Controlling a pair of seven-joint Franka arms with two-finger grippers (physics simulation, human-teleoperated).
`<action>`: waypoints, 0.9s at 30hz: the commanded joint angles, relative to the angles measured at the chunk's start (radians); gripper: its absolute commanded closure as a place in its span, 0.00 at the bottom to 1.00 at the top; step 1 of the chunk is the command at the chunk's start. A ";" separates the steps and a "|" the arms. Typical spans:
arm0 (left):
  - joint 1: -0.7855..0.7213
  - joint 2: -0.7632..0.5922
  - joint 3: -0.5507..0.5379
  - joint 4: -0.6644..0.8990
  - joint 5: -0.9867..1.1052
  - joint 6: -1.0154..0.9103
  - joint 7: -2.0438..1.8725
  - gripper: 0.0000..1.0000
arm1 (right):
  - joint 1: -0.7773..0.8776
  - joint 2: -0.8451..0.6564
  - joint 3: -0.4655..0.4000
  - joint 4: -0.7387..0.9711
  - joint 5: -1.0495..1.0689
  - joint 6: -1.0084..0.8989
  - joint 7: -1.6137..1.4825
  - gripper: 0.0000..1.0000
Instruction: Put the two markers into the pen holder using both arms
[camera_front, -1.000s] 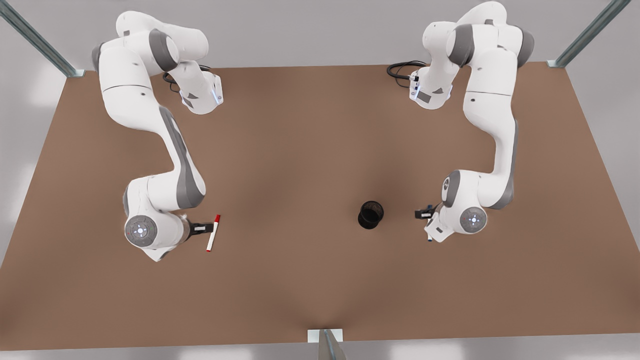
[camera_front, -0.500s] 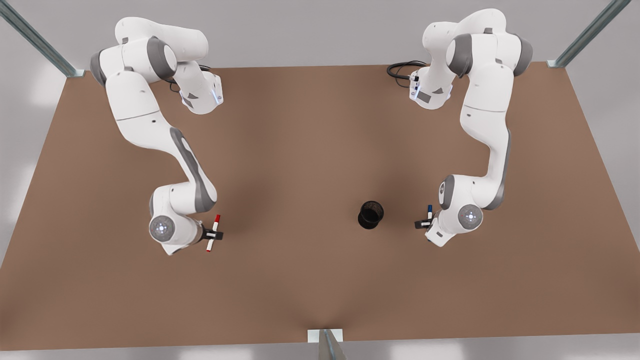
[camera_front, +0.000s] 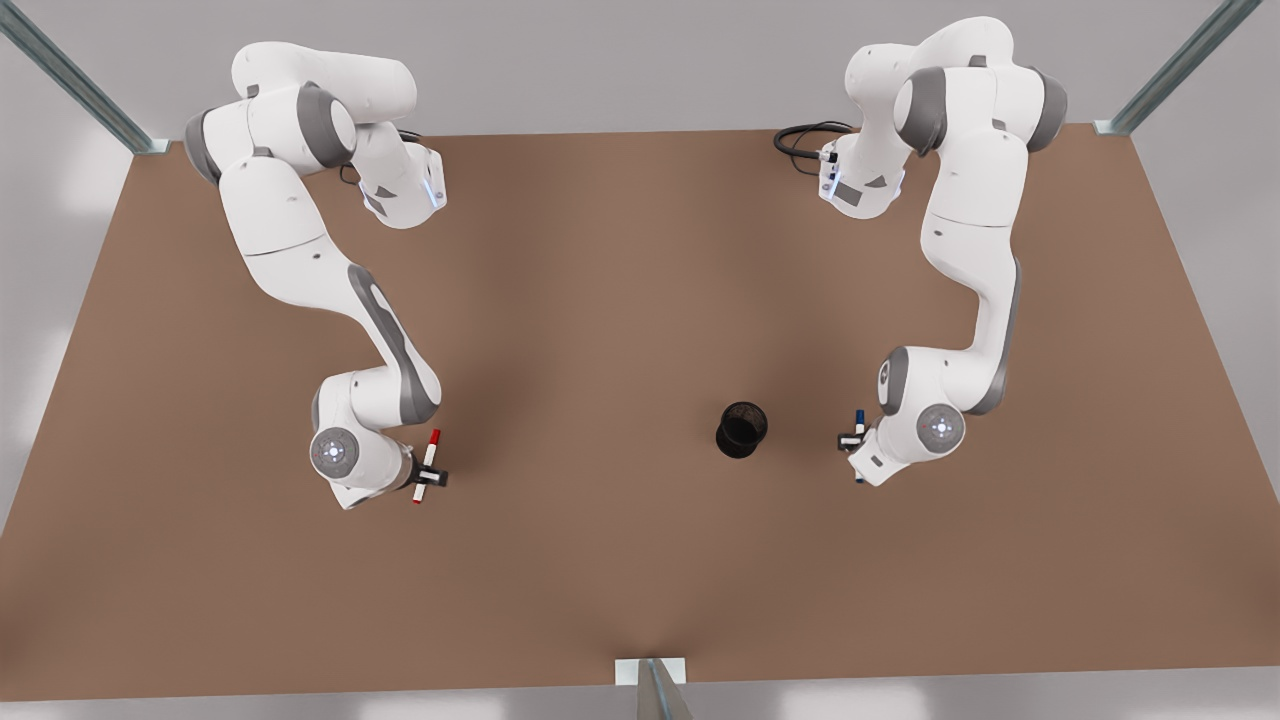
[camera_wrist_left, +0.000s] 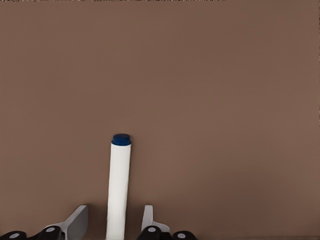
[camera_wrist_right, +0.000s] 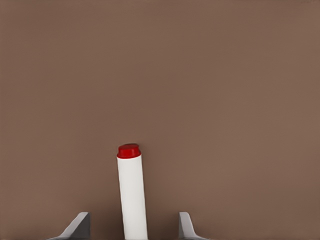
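On the brown counter, the black mesh pen holder stands between the arms. At the front view's right, the left end effector straddles the blue-capped marker, fingers apart. At the front view's left, the right end effector straddles the red-capped marker, fingers spread, not touching.

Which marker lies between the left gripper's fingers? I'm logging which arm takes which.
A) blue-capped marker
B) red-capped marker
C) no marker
A: the left wrist view shows the blue-capped marker between the left gripper fingers, which stand apart from its barrel.
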 joint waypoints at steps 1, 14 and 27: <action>0.001 -0.001 0.000 -0.001 0.001 0.029 0.097 0.40 | 0.000 0.004 0.000 0.000 0.000 0.013 0.015 0.38; 0.002 0.001 0.000 0.002 -0.023 0.076 -0.003 0.60 | -0.002 0.007 0.000 0.010 0.000 0.004 -0.011 0.62; -0.007 0.006 0.000 0.002 -0.025 0.075 -0.012 0.71 | 0.001 -0.006 0.003 0.051 0.000 -0.059 -0.057 0.73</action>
